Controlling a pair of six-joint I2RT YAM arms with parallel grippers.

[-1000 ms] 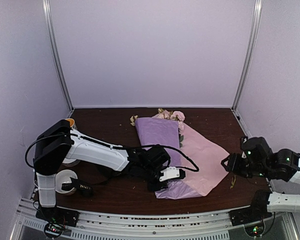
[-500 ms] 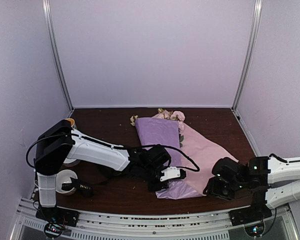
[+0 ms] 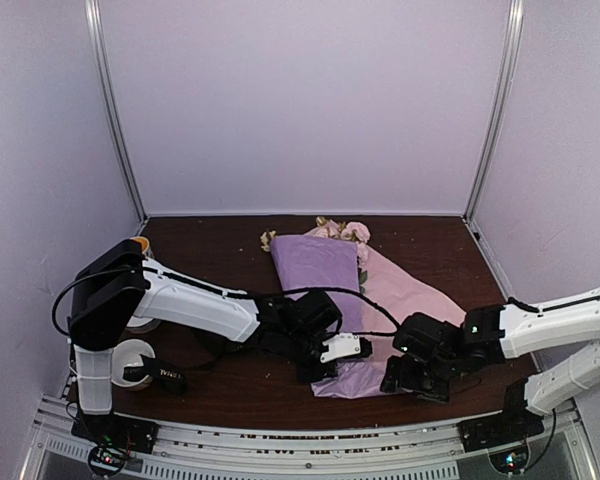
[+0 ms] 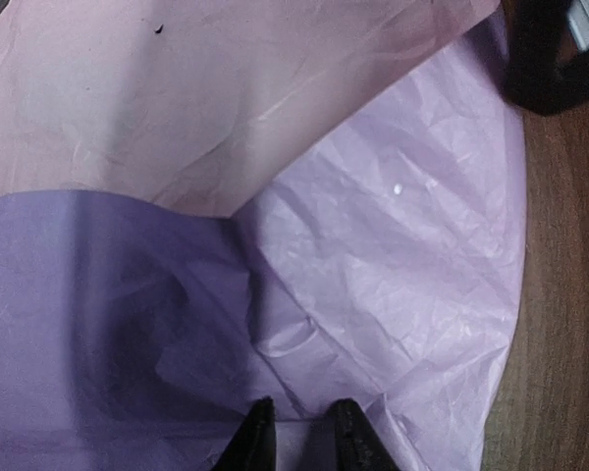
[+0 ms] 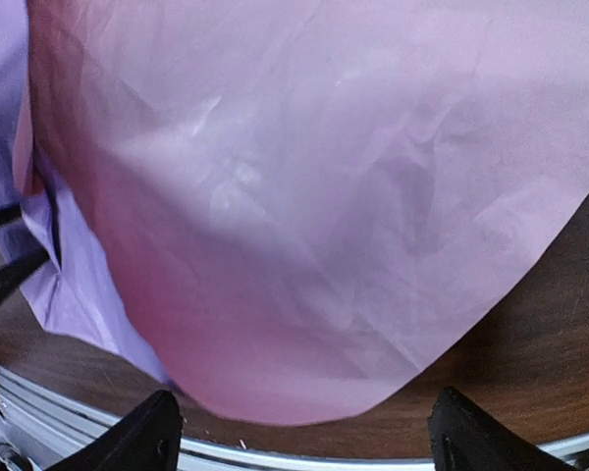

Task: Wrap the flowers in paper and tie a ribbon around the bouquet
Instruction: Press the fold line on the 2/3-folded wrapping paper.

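Right hand (image 3: 406, 374) swung in from right to paper (image 3: 355, 383) near edge, jaws widened

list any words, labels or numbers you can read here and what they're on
White lettering on the narrow flat black ribbon, near-left in the top view: too small and blurred to read.
Crinkled lilac-purple paper sheet: no print visible.
Both wrist views: no text.

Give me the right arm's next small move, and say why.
Probably lower the right claw onto the pink near edge of the paper and close. Its jaws stand wide open over that edge, while the left claw pinches the lilac fold.
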